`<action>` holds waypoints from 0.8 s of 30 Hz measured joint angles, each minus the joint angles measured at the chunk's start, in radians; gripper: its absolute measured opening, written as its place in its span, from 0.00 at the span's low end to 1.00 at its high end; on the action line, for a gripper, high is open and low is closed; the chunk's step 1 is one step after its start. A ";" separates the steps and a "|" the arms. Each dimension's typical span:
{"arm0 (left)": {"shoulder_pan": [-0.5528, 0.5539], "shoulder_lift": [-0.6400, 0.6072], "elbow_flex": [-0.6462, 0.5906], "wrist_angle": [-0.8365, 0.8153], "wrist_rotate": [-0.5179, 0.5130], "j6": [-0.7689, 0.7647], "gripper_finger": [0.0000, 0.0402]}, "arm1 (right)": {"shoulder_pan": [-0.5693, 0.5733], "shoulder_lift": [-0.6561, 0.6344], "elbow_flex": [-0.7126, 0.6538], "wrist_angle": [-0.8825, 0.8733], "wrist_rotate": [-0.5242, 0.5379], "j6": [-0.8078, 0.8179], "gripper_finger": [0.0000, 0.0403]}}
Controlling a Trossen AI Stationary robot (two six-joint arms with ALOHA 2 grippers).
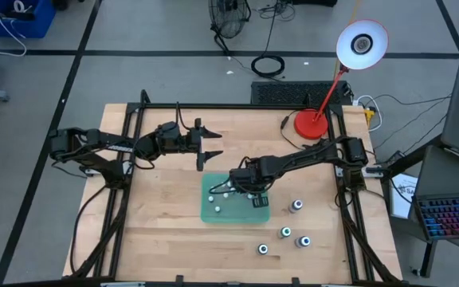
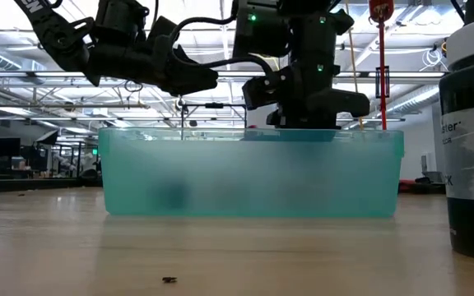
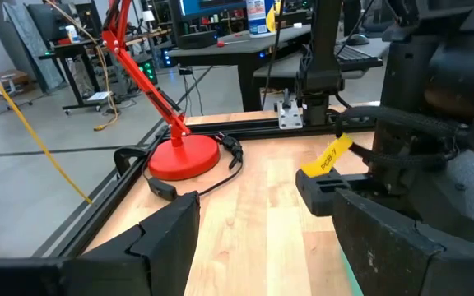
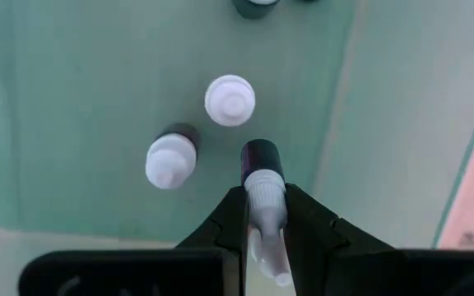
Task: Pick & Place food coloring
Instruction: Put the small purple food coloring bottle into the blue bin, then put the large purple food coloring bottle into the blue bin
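Observation:
A translucent green tray (image 1: 241, 214) lies mid-table, and a few white-capped food coloring bottles (image 4: 230, 100) (image 4: 171, 160) stand on its floor. My right gripper (image 1: 253, 193) points down into the tray, shut on one more food coloring bottle (image 4: 262, 160), which has a dark body and a white cap. Several more bottles (image 1: 296, 206) (image 1: 285, 232) stand on the wood to the right of the tray and nearer the front. My left gripper (image 1: 209, 148) hovers open and level beyond the tray's far left corner, holding nothing. My right gripper pinches the bottle's white cap (image 4: 266, 205) between its two fingers, coming from above and pointing down. The dark body (image 4: 261, 156) hangs below the fingertips, cap up, over the tray floor. I cannot tell whether its base touches the floor.
A red desk lamp's base (image 1: 311, 123) stands at the table's far right, with its cable nearby. In the low view a large dark bottle (image 2: 471, 131) stands close at the right. Bare wood lies in front of the tray and to its left.

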 joint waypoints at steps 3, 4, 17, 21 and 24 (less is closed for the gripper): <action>0.000 0.000 0.000 0.000 0.000 0.000 0.68 | 0.000 0.000 0.000 0.006 0.000 -0.002 0.11; 0.000 0.000 0.000 0.000 0.000 0.000 0.68 | 0.000 0.000 0.000 0.012 0.000 -0.001 0.13; 0.000 0.000 0.000 0.000 0.000 0.003 0.68 | 0.007 -0.058 0.000 0.078 0.008 0.054 0.38; 0.000 0.000 0.000 -0.001 0.000 0.008 0.68 | 0.007 -0.142 0.000 0.071 0.008 0.124 0.37; 0.009 -0.004 0.000 -0.036 -0.006 -0.008 0.68 | 0.012 -0.227 0.000 0.007 0.005 0.251 0.36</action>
